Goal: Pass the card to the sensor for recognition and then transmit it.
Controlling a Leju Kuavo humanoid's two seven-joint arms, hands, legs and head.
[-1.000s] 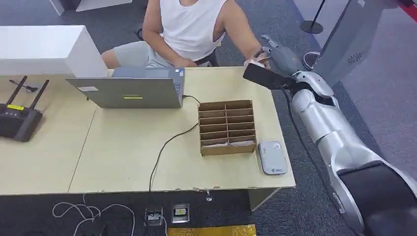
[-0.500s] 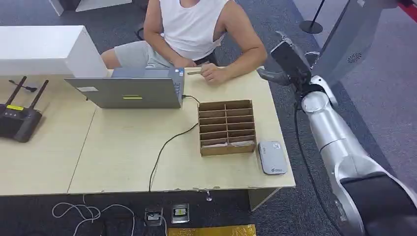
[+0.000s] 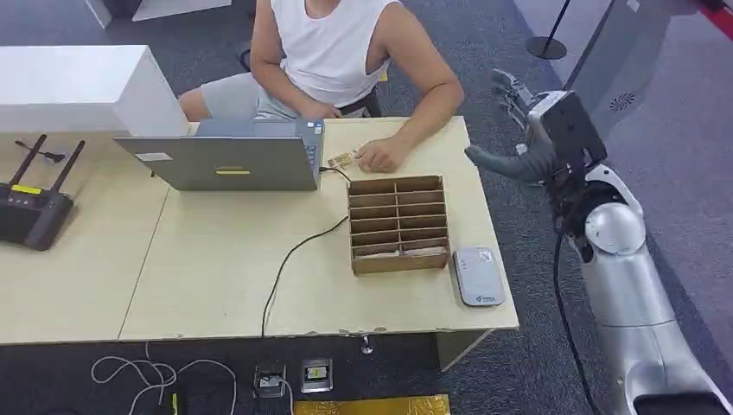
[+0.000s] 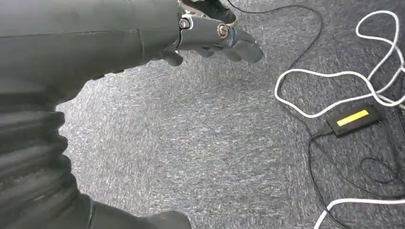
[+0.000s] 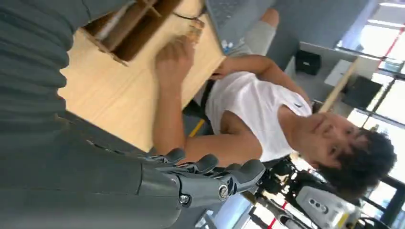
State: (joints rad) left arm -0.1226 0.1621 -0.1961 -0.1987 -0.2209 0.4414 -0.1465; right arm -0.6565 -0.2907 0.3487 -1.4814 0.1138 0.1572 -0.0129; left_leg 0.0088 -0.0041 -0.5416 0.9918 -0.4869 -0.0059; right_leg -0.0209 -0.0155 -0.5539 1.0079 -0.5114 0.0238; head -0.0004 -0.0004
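Pale wood, the table [image 3: 216,285] carries a grey laptop [image 3: 226,160] at its far edge and a cardboard divider box [image 3: 399,223] toward its right side. A black router [image 3: 33,212] sits at the left edge. The right hand [image 3: 517,130] hangs off the table's far right corner, fingers [image 5: 210,171] spread, holding nothing. The left hand [image 4: 215,40] hangs over grey carpet, fingers loosely apart, holding nothing. A grey sensor [image 3: 479,276] lies at the near right corner, just beside the box. The card [image 3: 342,160] lies near the far edge between laptop and box, under a person's hand [image 3: 378,156].
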